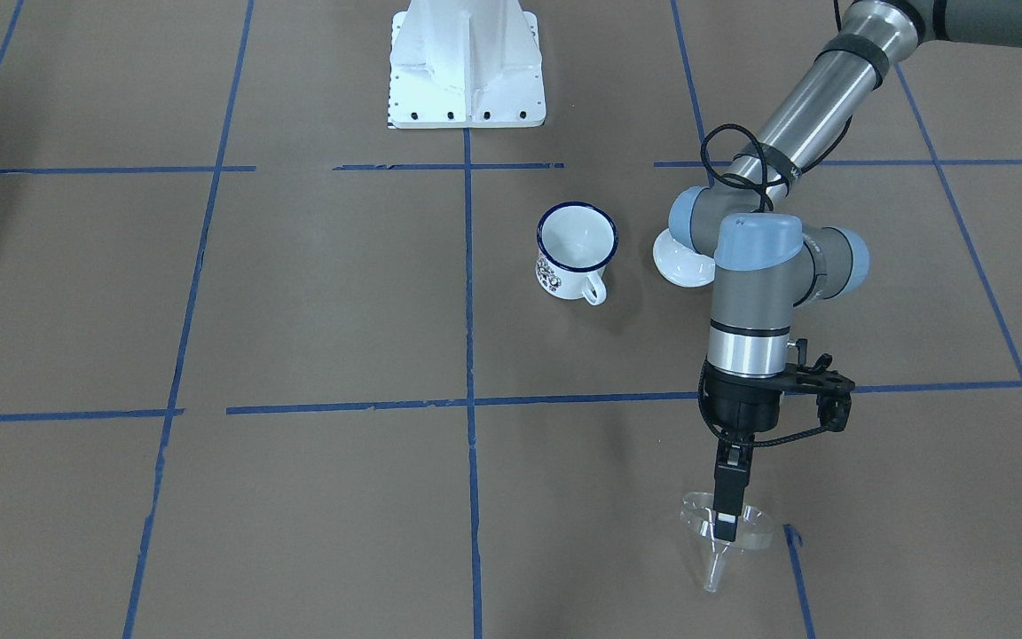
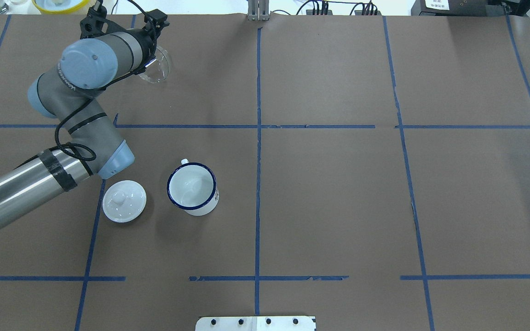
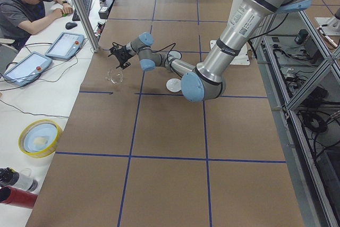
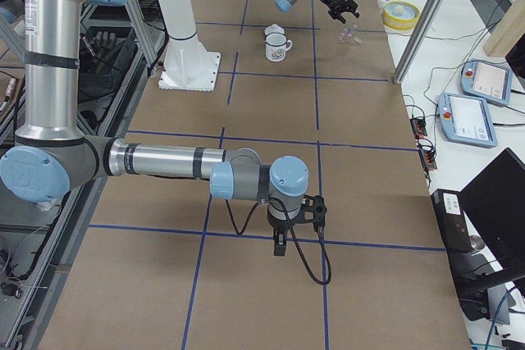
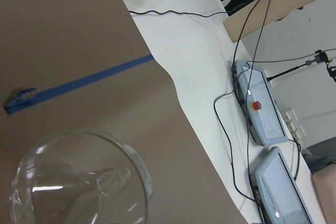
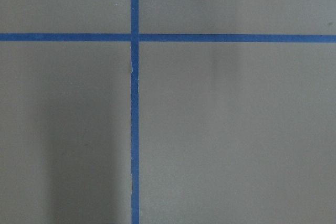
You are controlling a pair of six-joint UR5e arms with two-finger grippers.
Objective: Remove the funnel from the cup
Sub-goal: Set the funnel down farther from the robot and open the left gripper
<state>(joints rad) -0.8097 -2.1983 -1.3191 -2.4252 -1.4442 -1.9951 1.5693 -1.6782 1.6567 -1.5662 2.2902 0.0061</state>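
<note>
The clear funnel (image 1: 724, 531) is out of the cup, tilted, spout toward the table, near the far left corner of the table; it also shows in the overhead view (image 2: 156, 68) and the left wrist view (image 5: 79, 182). My left gripper (image 1: 726, 525) is open and letting go of it. The white enamel cup (image 1: 575, 253) with a dark blue rim stands upright and empty near the table's middle (image 2: 192, 188), well apart from the funnel. My right gripper (image 4: 280, 247) hangs low over bare table at the right end; it is open.
A white round lid with a knob (image 2: 124, 201) lies just left of the cup, under my left arm's elbow. The robot's white base plate (image 1: 467, 67) is at the near edge. A yellow bowl (image 3: 40, 137) and operator tablets sit beyond the far edge.
</note>
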